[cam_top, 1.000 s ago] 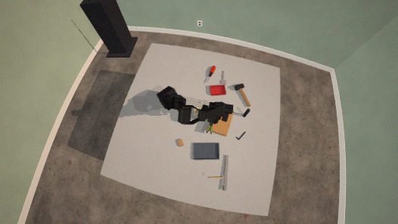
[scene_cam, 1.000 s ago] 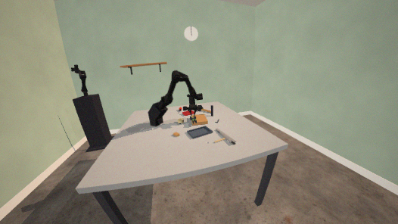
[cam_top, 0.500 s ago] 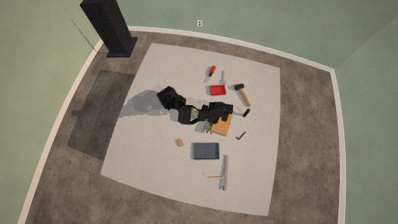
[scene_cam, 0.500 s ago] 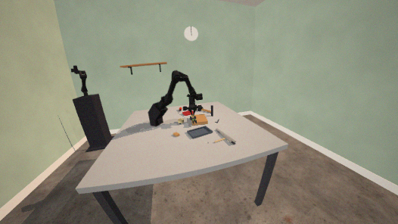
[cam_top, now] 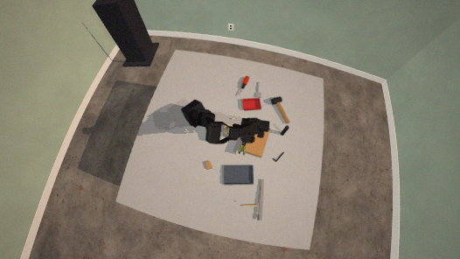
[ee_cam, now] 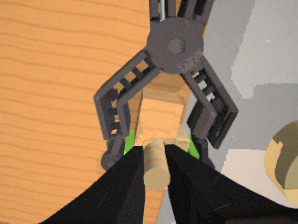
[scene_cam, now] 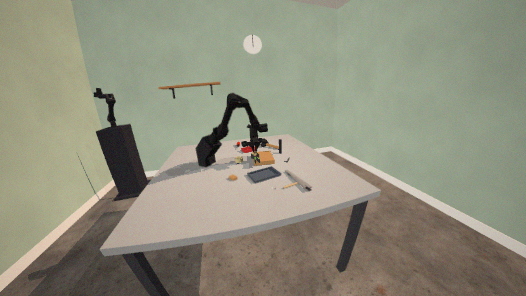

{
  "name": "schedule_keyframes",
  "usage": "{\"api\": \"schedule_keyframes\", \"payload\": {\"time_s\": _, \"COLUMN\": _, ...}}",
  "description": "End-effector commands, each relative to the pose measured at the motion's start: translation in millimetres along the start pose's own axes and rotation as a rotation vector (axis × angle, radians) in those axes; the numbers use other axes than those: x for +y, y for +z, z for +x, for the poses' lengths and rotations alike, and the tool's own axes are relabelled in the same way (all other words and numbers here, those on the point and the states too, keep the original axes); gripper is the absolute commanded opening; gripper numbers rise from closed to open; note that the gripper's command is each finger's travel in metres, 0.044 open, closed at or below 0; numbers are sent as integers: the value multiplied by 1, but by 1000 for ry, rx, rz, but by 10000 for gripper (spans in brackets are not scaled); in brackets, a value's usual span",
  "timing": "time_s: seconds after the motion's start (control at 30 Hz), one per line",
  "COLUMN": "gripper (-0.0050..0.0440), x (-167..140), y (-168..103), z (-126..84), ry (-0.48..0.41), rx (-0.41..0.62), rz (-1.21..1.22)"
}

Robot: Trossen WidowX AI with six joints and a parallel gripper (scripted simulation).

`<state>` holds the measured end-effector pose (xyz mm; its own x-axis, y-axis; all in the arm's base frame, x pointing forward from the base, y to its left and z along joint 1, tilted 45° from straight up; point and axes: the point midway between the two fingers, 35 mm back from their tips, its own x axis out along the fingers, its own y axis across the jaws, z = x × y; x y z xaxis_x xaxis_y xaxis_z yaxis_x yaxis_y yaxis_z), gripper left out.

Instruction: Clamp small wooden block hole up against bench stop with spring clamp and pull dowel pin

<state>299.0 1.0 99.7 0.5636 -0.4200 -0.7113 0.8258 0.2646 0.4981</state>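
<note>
Now gripper (ee_cam: 156,163) pinches dowel pin (ee_cam: 154,165); spring clamp (ee_cam: 174,50) straddles block (ee_cam: 160,117) behind.

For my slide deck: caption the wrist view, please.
Gripper shut on the dowel pin of the block, held by the spring clamp on the board.

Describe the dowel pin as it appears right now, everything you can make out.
The dowel pin is a short, pale wooden cylinder, round-ended and plain. In the wrist view it stands out of the small wooden block, which the spring clamp grips on both sides over the board. The gripper is shut on the pin, one black finger against each side. Whether the pin has begun to lift from its hole cannot be seen.
</note>
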Motion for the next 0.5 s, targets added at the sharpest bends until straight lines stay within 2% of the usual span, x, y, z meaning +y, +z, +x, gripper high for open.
{"api": "schedule_keyframes", "payload": {"time_s": 0.0, "gripper": 0, "x": 0, "y": 0, "z": 0, "ry": 0, "rx": 3, "rz": -63}}
{"api": "schedule_keyframes", "payload": {"time_s": 0.47, "gripper": 0, "x": 0, "y": 0, "z": -1, "ry": 0, "rx": 3, "rz": -440}}
